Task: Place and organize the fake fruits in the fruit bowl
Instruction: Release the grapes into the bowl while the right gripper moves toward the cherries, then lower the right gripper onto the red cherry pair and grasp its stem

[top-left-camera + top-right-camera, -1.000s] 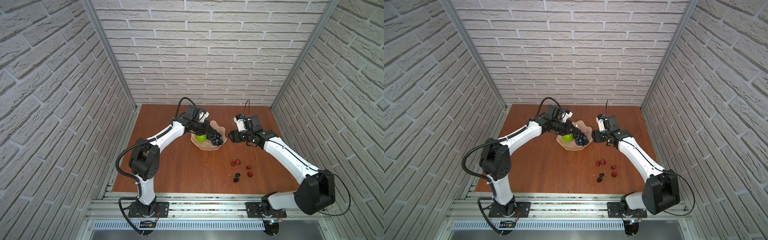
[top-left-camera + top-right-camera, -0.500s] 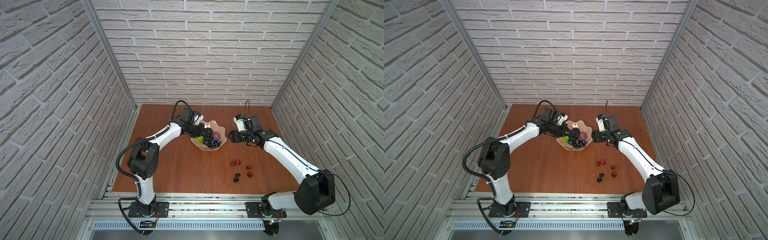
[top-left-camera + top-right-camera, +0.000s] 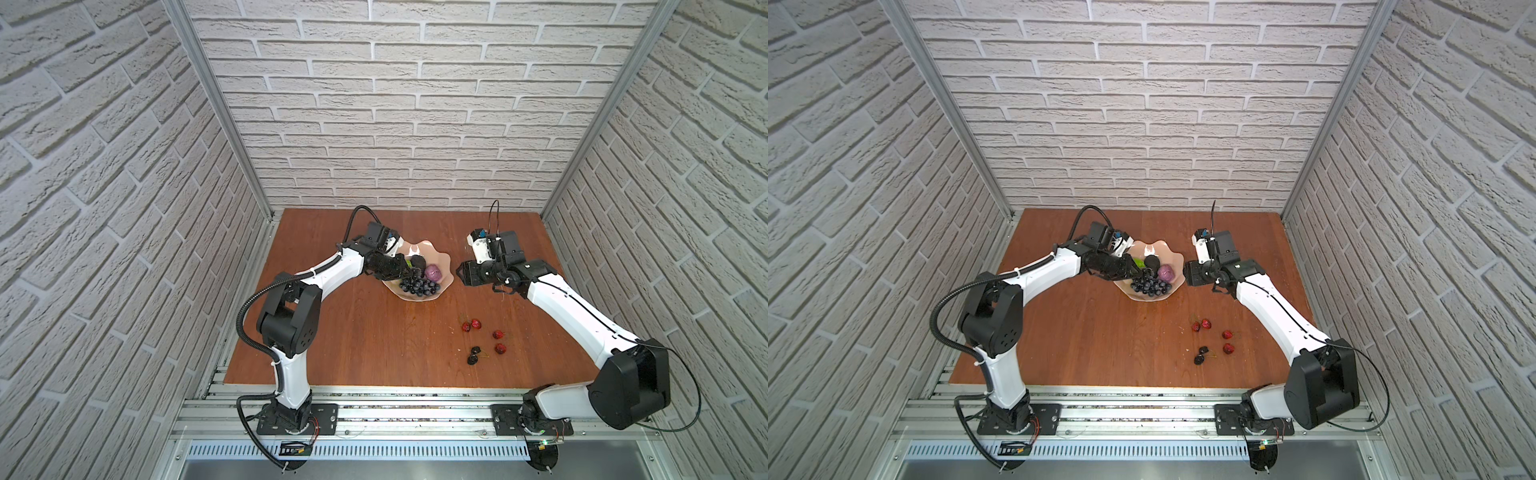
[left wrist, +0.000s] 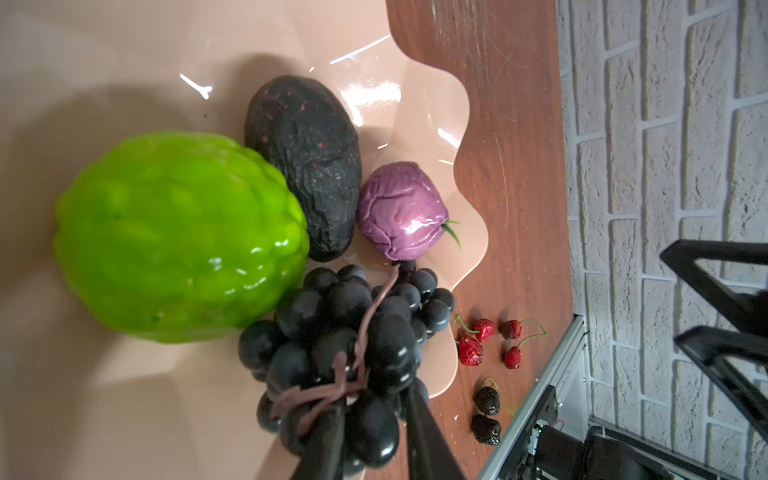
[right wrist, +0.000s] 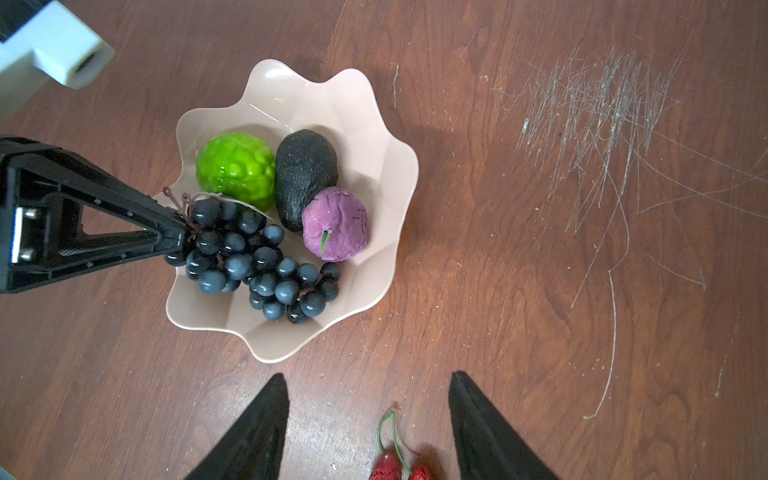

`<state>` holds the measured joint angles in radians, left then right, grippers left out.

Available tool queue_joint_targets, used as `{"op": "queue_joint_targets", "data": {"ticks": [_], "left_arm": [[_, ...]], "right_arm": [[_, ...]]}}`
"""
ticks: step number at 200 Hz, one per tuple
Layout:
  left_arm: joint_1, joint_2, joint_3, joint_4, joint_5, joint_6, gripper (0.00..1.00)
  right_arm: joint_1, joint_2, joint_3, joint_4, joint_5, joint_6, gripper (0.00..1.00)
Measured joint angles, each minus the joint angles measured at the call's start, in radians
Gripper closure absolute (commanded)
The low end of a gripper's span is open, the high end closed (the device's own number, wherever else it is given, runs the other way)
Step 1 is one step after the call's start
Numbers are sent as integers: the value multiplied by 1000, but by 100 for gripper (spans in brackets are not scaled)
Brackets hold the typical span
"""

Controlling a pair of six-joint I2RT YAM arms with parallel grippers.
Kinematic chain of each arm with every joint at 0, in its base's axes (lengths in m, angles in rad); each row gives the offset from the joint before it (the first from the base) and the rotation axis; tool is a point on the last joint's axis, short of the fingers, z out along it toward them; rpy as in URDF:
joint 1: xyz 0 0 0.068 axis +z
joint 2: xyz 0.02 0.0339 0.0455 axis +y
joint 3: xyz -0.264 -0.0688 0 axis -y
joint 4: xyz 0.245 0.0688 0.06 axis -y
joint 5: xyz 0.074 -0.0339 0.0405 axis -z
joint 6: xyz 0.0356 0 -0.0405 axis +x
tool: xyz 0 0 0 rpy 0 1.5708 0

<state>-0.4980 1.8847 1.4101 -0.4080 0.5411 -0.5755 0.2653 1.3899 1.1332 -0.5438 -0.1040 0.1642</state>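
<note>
The pale pink fruit bowl (image 3: 415, 249) (image 5: 291, 95) holds a lime-green ball (image 4: 178, 232), a black avocado (image 4: 307, 162), a purple fruit (image 4: 399, 208) and a dark grape bunch (image 3: 417, 286) (image 4: 353, 324). My left gripper (image 4: 374, 415) (image 5: 183, 232) is at the bunch's stem end over the bowl's left rim, jaws parted, with a grape between the fingers. The bunch rests in the bowl. My right gripper (image 5: 365, 376) (image 3: 459, 274) hovers open and empty just right of the bowl. Red and dark cherries (image 3: 473, 355) lie on the table at the front right.
The wooden table (image 3: 365, 332) is walled by brick panels at the back and both sides. A metal rail (image 3: 374, 395) runs along the front edge. Scratches mark the wood (image 5: 602, 124) in the right wrist view.
My left gripper drew back leftward across the bowl, uncovering the avocado and purple fruit. The grape bunch settled in the bowl's front, and the left jaws have parted. The right arm has not moved.
</note>
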Motion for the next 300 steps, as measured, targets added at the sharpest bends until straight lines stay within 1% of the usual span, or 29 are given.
{"op": "queue_joint_targets", "data": {"ticks": [9, 24, 32, 41, 58, 67, 106, 149, 169, 188, 207, 222, 255, 271, 281, 300], "left_arm": [[1, -2, -3, 1, -8, 2, 62], [4, -9, -16, -1, -25, 5, 61], [6, -14, -21, -3, -34, 7, 59], [9, -22, -27, -5, -48, 8, 55], [12, -43, -30, -18, -77, 18, 43], [13, -56, -30, -21, -90, 21, 41], [13, -105, -33, -33, -127, 34, 38], [12, -172, -73, -72, -209, 56, 39], [4, -241, -117, -87, -270, 64, 39], [-5, -325, -172, -86, -317, 67, 40], [-19, -406, -227, -71, -352, 63, 39], [-26, -446, -259, -58, -365, 59, 39], [-30, -493, -334, -6, -376, 50, 39], [-30, -523, -395, 25, -377, 33, 39], [-30, -540, -428, 38, -377, 23, 38], [-30, -566, -468, 49, -377, 13, 38]], "right_arm": [[0, 1, 0, 0, -2, 0, 37], [0, 2, 0, -1, -4, 0, 37], [0, 3, 0, -2, -5, 0, 37], [0, 3, 0, -4, -6, 0, 37], [0, 3, 5, -13, -7, 0, 37], [0, 3, 8, -16, -7, 0, 37], [0, 3, 11, -24, -7, 0, 37], [0, -6, 11, -60, 1, 1, 38], [0, -47, 10, -97, 19, 6, 39], [0, -130, -21, -122, 51, 23, 39], [0, -224, -73, -164, 90, 60, 39], [0, -266, -119, -188, 105, 96, 39], [0, -271, -220, -245, 103, 182, 39], [-1, -283, -271, -264, 101, 232, 35], [-5, -298, -302, -274, 98, 254, 34], [-39, -309, -335, -296, 74, 295, 31]]}}
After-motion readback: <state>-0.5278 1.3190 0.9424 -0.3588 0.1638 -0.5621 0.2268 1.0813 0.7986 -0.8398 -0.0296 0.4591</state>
